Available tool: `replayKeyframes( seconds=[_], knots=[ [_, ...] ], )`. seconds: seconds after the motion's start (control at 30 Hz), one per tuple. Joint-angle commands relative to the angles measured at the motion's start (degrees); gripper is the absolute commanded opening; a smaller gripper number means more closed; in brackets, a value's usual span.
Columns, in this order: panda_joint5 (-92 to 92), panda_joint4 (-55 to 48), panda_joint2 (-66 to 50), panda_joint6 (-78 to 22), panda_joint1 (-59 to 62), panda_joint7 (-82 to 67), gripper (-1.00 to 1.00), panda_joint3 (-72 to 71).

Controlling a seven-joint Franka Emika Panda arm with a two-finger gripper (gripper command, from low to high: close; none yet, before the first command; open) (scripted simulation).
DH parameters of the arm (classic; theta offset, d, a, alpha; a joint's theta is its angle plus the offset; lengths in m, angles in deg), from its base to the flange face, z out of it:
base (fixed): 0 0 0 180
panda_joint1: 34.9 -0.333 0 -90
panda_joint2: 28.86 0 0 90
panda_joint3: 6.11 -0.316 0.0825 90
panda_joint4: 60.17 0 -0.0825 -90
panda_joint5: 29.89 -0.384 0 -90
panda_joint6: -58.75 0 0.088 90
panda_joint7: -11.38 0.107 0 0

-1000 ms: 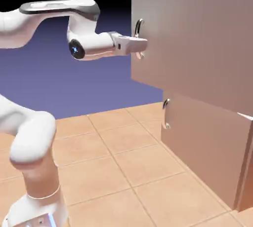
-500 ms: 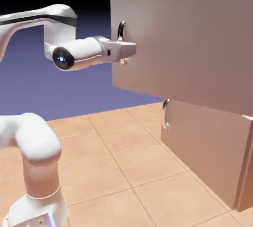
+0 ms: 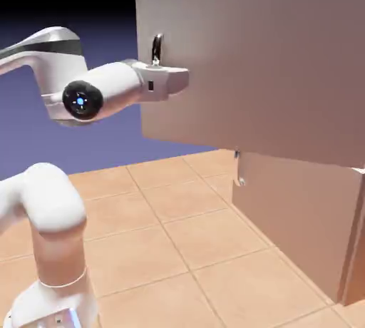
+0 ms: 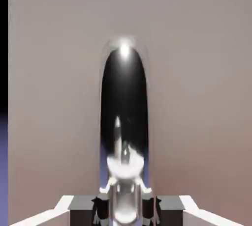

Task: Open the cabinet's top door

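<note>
Half the job looks done: from the left, the white arm reaches in with its gripper [image 3: 173,77] clamped on the handle [image 3: 157,49] of the top door [image 3: 264,63], which stands swung out from the cabinet [image 3: 314,212]. To the right and below, the lower door is closed; more pulling seems needed.

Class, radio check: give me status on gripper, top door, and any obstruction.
Gripper shut on handle. Top door swung partly open. Nothing in the way.
</note>
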Motion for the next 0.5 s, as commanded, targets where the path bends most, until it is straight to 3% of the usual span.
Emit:
replayKeyframes(
  seconds=[0.0,0.27,0.47],
  knots=[
    [2.0,-0.2,0.6,-2.1,0.7,0.4,-1.0,2.1],
    [16.5,-5.4,1.1,-18.7,3.4,1.7,-1.0,18.7],
    [26.3,-14.8,-1.7,-32.3,-0.1,1.7,-1.0,31.1]
  ],
)
